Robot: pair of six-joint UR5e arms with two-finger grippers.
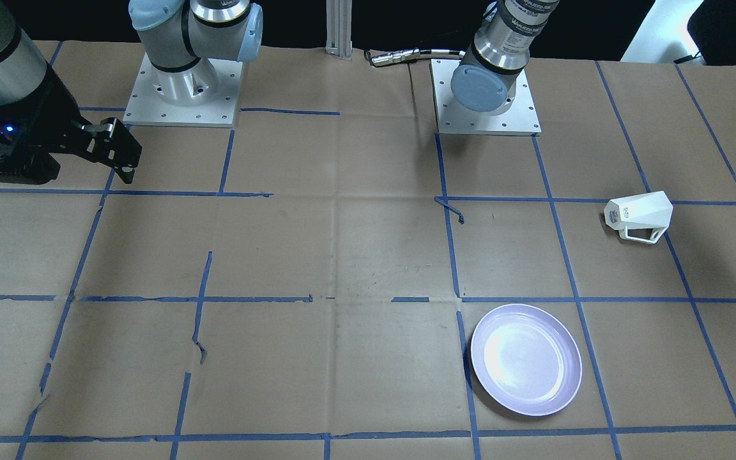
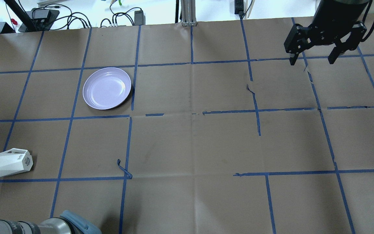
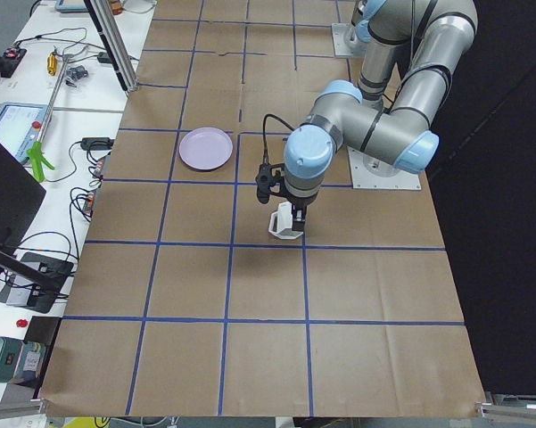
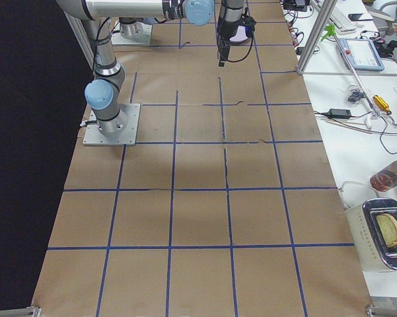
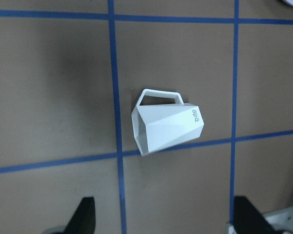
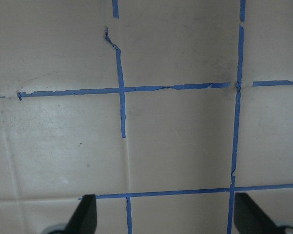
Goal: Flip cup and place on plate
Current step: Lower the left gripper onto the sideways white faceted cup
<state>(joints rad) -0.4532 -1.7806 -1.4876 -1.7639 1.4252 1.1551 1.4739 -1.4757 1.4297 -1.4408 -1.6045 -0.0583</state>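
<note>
The white faceted cup (image 1: pixel 639 216) lies on its side on the brown paper, handle out to the side; it also shows in the overhead view (image 2: pixel 10 162) and in the left wrist view (image 5: pixel 168 129). The lavender plate (image 1: pixel 526 360) lies empty, apart from the cup, also in the overhead view (image 2: pixel 107 88). My left gripper (image 5: pixel 166 219) is open and empty and hovers above the cup, as the exterior left view (image 3: pixel 290 207) shows. My right gripper (image 2: pixel 313 60) is open and empty, far from both, over bare paper (image 6: pixel 166 219).
Blue tape lines cross the brown paper, with torn, lifted bits near the middle (image 2: pixel 123 169). The two arm bases (image 1: pixel 486 96) stand at the robot's edge. Cables and gear lie beyond the far edge (image 2: pixel 76 16).
</note>
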